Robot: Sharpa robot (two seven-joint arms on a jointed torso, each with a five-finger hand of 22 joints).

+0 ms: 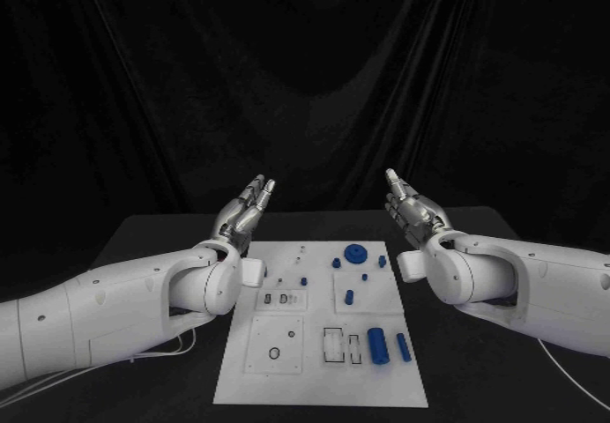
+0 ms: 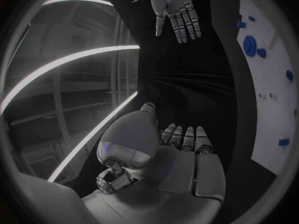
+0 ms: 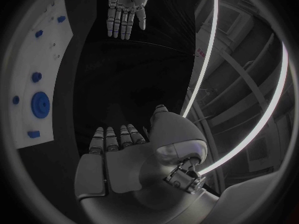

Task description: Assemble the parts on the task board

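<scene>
Board (image 1: 261, 370) flat mid-bench (image 1: 152, 233), parts on it, both hands up.
Blue gear (image 1: 356, 254) at board's far end, two blue pegs (image 1: 376, 345) near its front-right corner. Left hand (image 1: 247, 210) & right hand (image 1: 411, 206) raised off board's far corners, fingers straight, apart, holding nothing.

White task board (image 1: 255, 370) flat mid-table; blue parts (image 1: 376, 345) prob. loose.

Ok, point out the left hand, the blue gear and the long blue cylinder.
left hand (image 1: 248, 209), head view, middle of the hand.
blue gear (image 1: 356, 254), head view, its top face.
long blue cylinder (image 1: 376, 345), head view, mid-length.
</scene>
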